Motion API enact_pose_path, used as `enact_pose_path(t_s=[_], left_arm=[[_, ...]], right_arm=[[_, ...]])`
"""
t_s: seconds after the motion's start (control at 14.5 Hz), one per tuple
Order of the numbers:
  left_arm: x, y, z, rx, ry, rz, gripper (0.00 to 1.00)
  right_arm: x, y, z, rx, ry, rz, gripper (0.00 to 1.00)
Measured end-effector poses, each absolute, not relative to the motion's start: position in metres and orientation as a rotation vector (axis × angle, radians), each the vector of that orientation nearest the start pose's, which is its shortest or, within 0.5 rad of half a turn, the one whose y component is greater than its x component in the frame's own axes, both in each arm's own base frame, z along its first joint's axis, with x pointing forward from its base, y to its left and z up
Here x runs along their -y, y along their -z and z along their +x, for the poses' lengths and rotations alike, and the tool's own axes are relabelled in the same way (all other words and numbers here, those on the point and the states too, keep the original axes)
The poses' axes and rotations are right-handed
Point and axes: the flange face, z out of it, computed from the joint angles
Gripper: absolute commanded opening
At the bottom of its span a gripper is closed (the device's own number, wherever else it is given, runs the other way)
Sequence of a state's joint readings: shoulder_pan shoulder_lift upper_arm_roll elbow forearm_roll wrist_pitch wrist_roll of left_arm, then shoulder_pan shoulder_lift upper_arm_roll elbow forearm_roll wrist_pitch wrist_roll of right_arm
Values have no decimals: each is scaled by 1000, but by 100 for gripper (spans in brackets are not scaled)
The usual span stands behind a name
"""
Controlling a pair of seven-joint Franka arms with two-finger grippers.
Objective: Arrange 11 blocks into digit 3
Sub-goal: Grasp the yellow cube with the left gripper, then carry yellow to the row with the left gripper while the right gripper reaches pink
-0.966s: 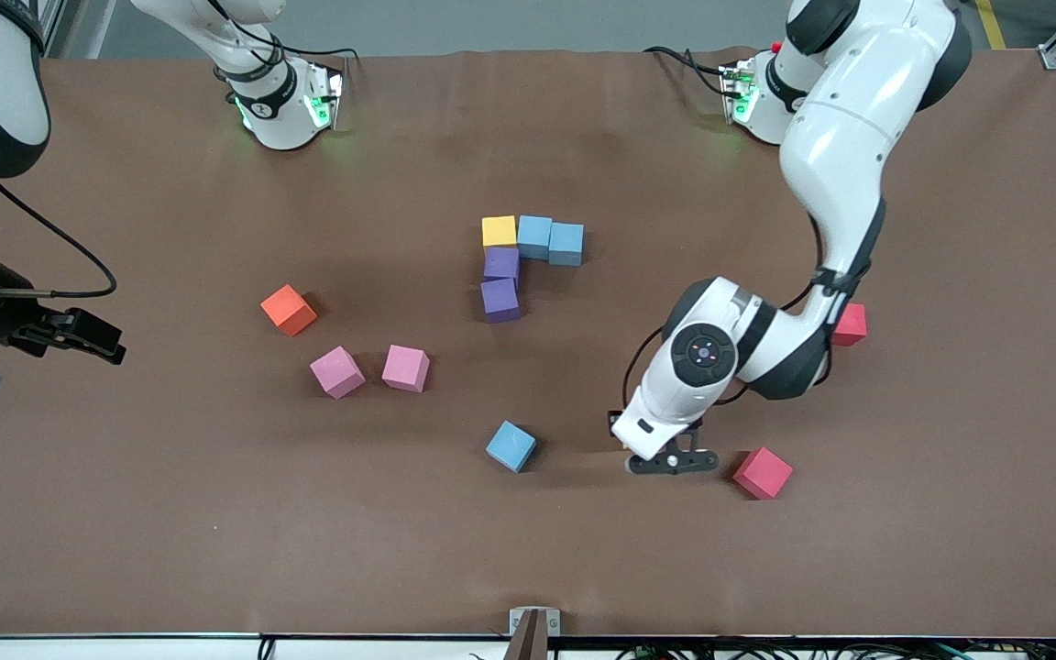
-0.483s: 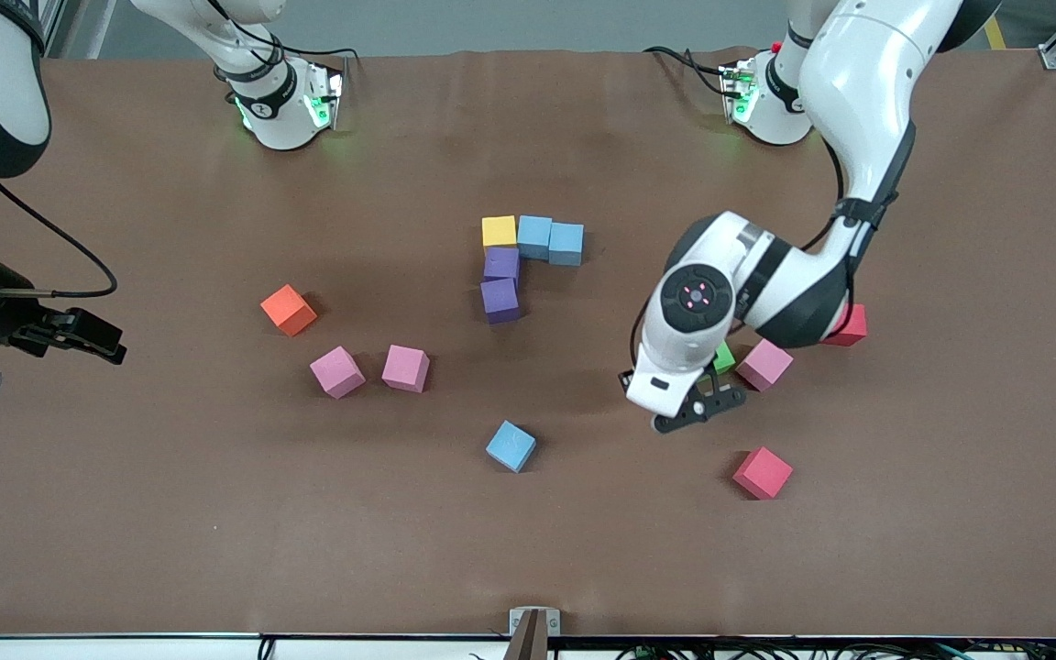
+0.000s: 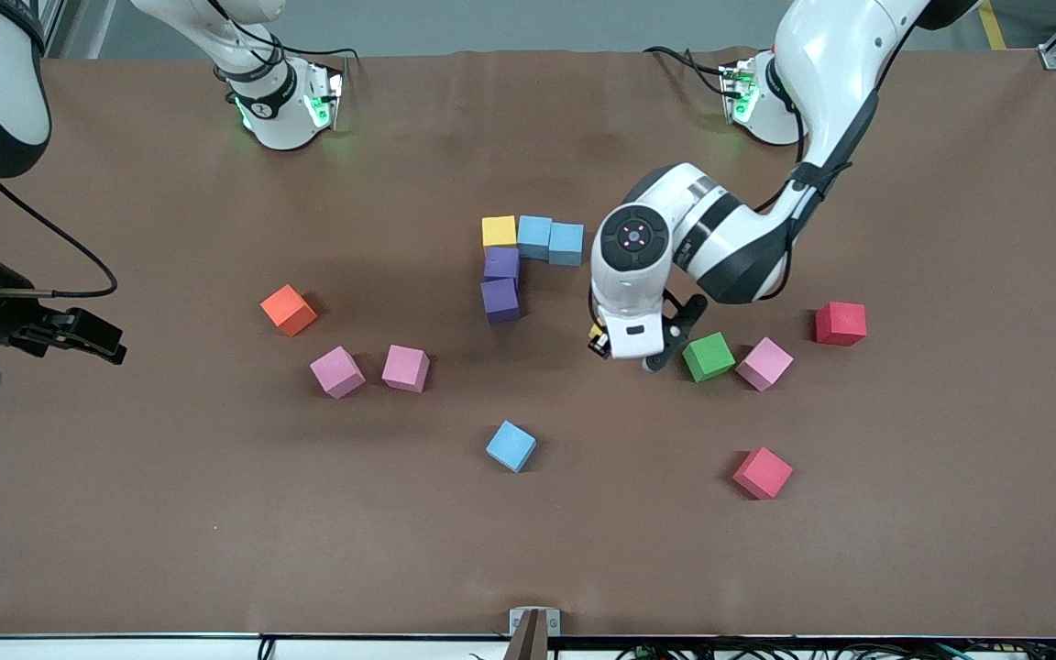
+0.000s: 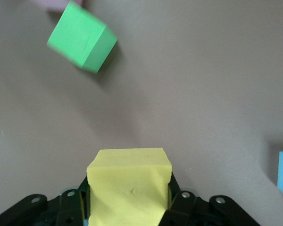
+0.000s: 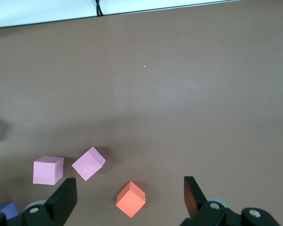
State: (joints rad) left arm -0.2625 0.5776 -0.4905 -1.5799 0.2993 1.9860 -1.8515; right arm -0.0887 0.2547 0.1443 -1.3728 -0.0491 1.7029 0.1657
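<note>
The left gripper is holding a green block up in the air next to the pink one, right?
Not quite. The left gripper is shut on a yellow block, not a green one; the left wrist view shows it between the fingers. The green block lies loose on the table beside the pink block, and the gripper is up in the air next to them.

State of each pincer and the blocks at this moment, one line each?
Left pincer: shut on yellow block, in the air.
Right pincer: open, empty, waiting.
Partial figure: five blocks joined.
Green block: loose on the table.
Orange block: loose on the table.
</note>
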Motion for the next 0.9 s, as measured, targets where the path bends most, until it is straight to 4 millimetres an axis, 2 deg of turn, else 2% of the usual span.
enact_pose_path(t_s=[0.21, 0.34, 0.55, 0.9], left_arm=[[426, -305, 519, 1796, -33, -2477, 26], [437, -288, 502, 1929, -45, -2414, 28], [458, -268, 470, 2041, -57, -2328, 28], [486, -244, 440, 2149, -80, -2253, 28]], right_arm=[[-19, -580, 643, -175, 124, -3138, 100], [-19, -580, 643, -174, 124, -3138, 100], [-20, -580, 643, -174, 124, -3138, 100], [-22, -580, 642, -168, 124, -3138, 100]])
